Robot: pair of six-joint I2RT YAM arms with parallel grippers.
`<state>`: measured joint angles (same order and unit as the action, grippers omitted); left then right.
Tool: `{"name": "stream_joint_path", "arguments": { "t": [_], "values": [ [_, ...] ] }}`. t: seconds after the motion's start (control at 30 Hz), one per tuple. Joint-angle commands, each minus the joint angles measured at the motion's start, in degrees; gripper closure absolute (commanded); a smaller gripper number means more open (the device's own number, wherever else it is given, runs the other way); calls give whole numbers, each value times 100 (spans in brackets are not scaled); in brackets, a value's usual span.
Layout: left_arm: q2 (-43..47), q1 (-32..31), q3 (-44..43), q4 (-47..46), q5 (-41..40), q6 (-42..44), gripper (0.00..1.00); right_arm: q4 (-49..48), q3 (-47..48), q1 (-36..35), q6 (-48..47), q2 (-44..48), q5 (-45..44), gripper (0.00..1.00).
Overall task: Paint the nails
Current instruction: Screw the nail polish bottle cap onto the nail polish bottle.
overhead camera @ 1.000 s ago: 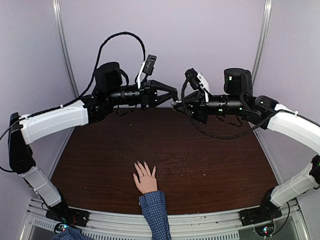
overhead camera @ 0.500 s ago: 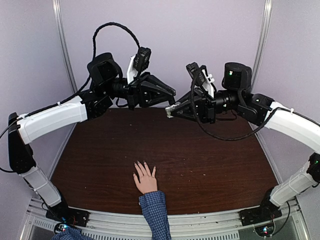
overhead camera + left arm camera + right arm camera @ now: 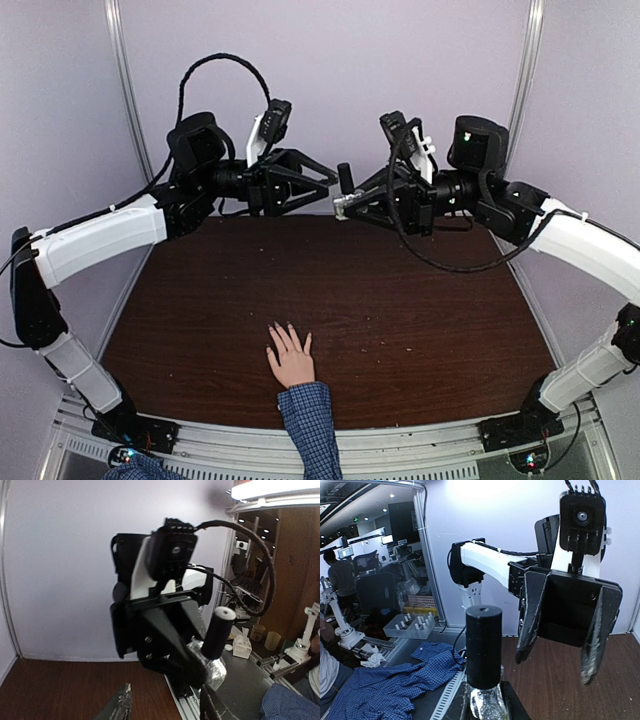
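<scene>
Right wrist view suggests uncapping: right gripper [image 3: 343,205] clamps the bottle [image 3: 485,700] (cap [image 3: 483,645] still on); left gripper [image 3: 559,645], gaping wide, must next pinch the cap.

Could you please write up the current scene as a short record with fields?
Left claw: open, raised, facing the bottle's cap, a gap between them in the right wrist view
Right claw: shut on small glass polish bottle with tall black cylindrical cap, held upright
Cap: on the bottle
Light-skinned human hand with blue checked cuff: flat on dark brown wooden table, fingers spread, near edge
Nails: too small to tell whether painted
Arms: both high over the far side, away from the hand
</scene>
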<state>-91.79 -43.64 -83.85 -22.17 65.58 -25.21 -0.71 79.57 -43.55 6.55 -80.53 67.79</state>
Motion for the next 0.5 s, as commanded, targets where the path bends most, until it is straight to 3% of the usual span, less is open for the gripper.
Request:
{"name": "stream_joint_path", "arguments": {
  "t": [0.0,0.17,0.47],
  "values": [
    [657,246,409,323,-1145,321,51,503,156,52,-549,263,-896,100],
    [1059,266,609,977,-2376,776,49,1085,195,51,-584,276,-2181,100],
    [1037,-74,721,1003,-3880,563,55,1289,132,-137,-563,286,-4532,100]
  ]
}}
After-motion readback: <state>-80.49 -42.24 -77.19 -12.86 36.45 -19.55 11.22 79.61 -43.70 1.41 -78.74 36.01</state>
